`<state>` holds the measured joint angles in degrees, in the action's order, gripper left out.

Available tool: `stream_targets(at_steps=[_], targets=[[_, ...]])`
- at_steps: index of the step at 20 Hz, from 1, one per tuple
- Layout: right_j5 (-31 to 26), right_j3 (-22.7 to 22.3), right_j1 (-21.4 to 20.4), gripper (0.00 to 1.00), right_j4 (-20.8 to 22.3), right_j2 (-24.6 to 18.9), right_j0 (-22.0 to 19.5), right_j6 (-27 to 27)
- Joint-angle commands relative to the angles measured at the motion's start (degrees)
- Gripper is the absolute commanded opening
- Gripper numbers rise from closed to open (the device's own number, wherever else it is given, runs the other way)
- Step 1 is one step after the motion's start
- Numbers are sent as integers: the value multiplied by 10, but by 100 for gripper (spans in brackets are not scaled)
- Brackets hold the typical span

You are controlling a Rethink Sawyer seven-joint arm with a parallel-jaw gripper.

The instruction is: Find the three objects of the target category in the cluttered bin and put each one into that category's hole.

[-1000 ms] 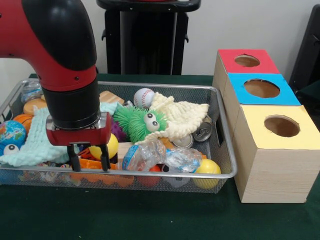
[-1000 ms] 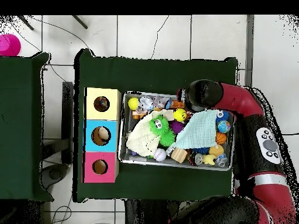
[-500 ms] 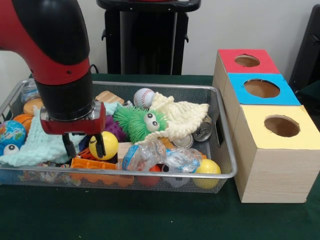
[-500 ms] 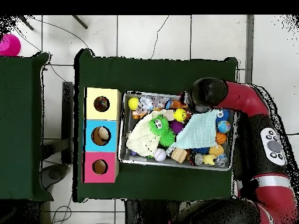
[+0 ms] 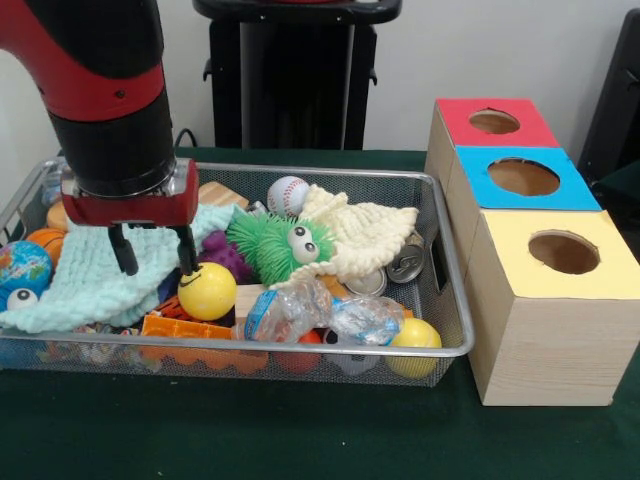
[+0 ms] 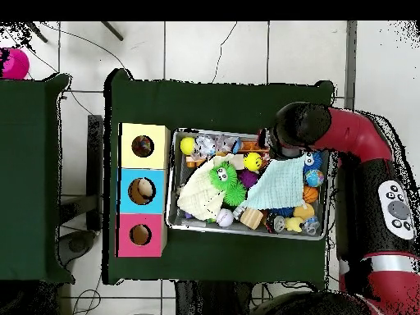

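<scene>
The gripper (image 5: 153, 262) hung open above the mesh bin (image 5: 445, 300), fingers spread and holding nothing. One fingertip (image 5: 187, 268) stood just beside the yellow ball (image 5: 207, 291), over the pale green cloth (image 5: 90, 285). The boxes with holes (image 5: 530, 240) stood beside the bin.

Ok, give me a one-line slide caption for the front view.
Open tool above a cluttered bin, empty, beside a yellow ball; three holed boxes alongside.
</scene>
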<state>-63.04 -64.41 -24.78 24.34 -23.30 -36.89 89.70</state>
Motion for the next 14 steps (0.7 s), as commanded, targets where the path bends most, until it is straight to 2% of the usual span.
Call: stream_targets(at_steps=[1, 4, 10, 14], targets=[[-27, 22, 25, 100, 12, -1, -13, -63], [-19, 53, 52, 100, 18, -7, -11, -72], [18, 64, 86, 100, 24, -13, -17, -83], [24, 59, 93, 100, 25, -10, -20, -85]])
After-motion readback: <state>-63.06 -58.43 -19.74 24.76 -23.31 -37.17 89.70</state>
